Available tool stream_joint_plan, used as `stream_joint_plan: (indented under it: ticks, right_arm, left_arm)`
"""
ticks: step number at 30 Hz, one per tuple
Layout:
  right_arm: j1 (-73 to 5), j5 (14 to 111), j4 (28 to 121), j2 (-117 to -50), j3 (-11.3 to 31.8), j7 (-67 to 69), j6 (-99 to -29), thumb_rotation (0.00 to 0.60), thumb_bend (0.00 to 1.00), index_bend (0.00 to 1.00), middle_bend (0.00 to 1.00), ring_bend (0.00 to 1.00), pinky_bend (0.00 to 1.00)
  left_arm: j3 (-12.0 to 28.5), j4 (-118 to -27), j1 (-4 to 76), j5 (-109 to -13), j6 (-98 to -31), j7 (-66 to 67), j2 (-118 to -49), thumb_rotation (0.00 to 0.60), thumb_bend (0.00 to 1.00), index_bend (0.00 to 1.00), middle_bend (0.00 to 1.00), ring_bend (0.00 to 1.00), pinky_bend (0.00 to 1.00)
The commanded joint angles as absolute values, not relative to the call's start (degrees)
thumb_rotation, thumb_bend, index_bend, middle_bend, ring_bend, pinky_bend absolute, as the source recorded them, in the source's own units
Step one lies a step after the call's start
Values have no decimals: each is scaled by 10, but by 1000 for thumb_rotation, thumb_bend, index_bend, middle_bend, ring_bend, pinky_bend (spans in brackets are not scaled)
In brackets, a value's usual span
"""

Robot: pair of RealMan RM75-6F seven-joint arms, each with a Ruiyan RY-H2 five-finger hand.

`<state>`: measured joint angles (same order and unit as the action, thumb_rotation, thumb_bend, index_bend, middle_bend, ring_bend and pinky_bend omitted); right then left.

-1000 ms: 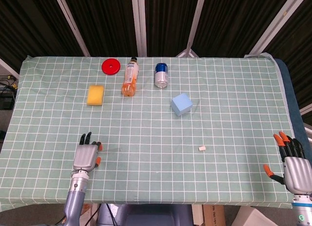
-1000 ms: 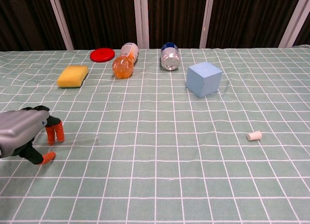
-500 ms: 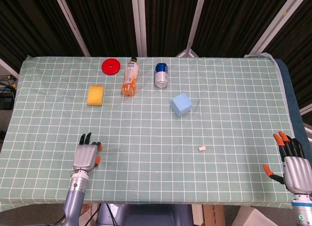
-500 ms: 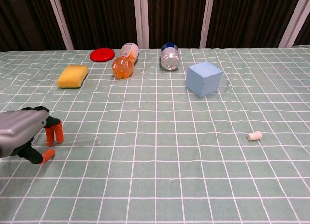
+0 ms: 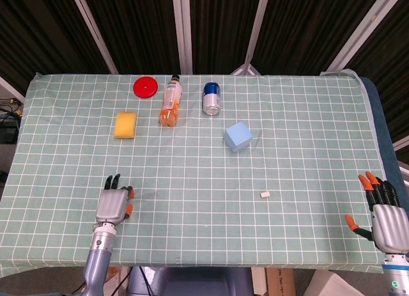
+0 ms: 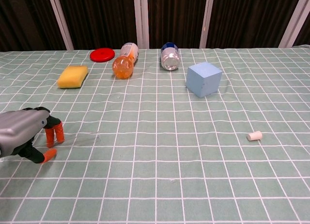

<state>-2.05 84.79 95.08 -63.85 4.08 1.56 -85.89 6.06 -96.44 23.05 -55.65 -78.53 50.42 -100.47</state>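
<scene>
Almost no change vs. a sec ago: left hand (image 5: 114,203) sits at near-left of the desk (image 5: 307,149), palm down on the checked cloth, fingers part-spread and holding nothing; in chest view its orange fingertips (image 6: 59,133) look to touch the cloth, and it has crept only a hair. Right hand (image 5: 382,210) at near-right edge, fingers fanned apart, empty, unmoved; not seen in chest view. Objs unmoved: clear see-through object nearest thing to left hand, right at its fingers; yellow sponge well apart, far-left. Orange bottle (image 5: 170,103) lying on its side, red disc (image 5: 146,87) just left of its cap end, can (image 5: 211,98) to its right. Blue cube (image 5: 238,137) mid-desk. Small white plug (image 5: 264,194) lies between cube and right hand, apart from both. Judgement: left hand closing on the clear object, right hand idle, nothing grasped.
</scene>
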Motion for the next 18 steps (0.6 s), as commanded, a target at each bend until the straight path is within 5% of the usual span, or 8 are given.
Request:
stream_joint_plan:
  ticks: [1, 18]
  right_arm:
    - [-20, 848, 951, -639, 41, 15, -859, 600, 310, 0, 0, 0, 0]
    - [-21, 845, 953, -639, 41, 11, -857, 600, 310, 0, 0, 0, 0]
  left_arm:
    - [62, -970, 231, -562, -787, 495, -1001, 600, 626, 460, 490, 69, 0]
    - [65, -989, 241, -634, -782, 433, -949, 600, 660, 465, 501, 70, 0]
